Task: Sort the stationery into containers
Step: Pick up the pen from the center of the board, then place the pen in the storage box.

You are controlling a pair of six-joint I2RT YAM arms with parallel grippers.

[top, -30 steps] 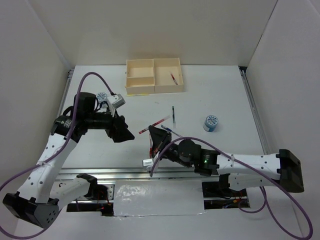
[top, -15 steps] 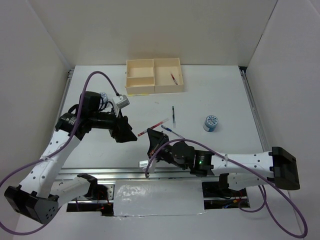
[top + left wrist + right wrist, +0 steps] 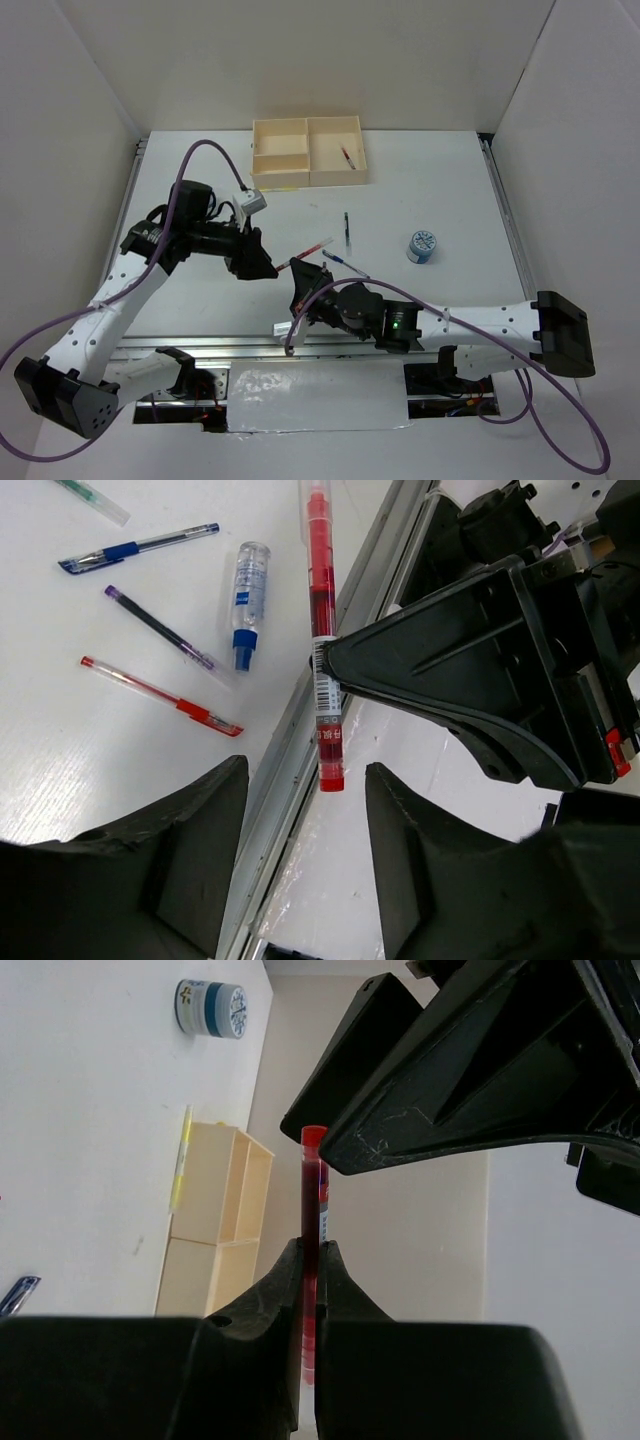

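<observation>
Red plastic sits pinched in the jaws of the right gripper (image 3: pixel 310 1260), which are shut tight on the red pen (image 3: pixel 322 630) near its barcode label and hold it clear of the table (image 3: pixel 450 180). The jaws of the left gripper (image 3: pixel 305 780) stand part open on either side of the pen's back end, with a gap on each side, so they grip nothing yet. Over the last second the left arm has shifted only slightly beside that end, and its jaws have narrowed from wide open. The right gripper has shifted only a little leftward, its grip unchanged. This reads as a hand-over under way: the pen looks about to pass to the arm on the side of the cream-yellow box (image 3: pixel 309 150), where a lone pen (image 3: pixel 347 156) lies in the large section. Several loose pens (image 3: pixel 140 548) and the clear tube (image 3: pixel 245 595) lie unsorted on the table, and one cylinder (image 3: pixel 421 246) stands to the right. The other cylinder, in plain sight a second ago, is now covered by the left arm in the overhead view. From above the two grippers sit close but apart, with the pen visible between them, and the pen's far end runs out of the left wrist view
</observation>
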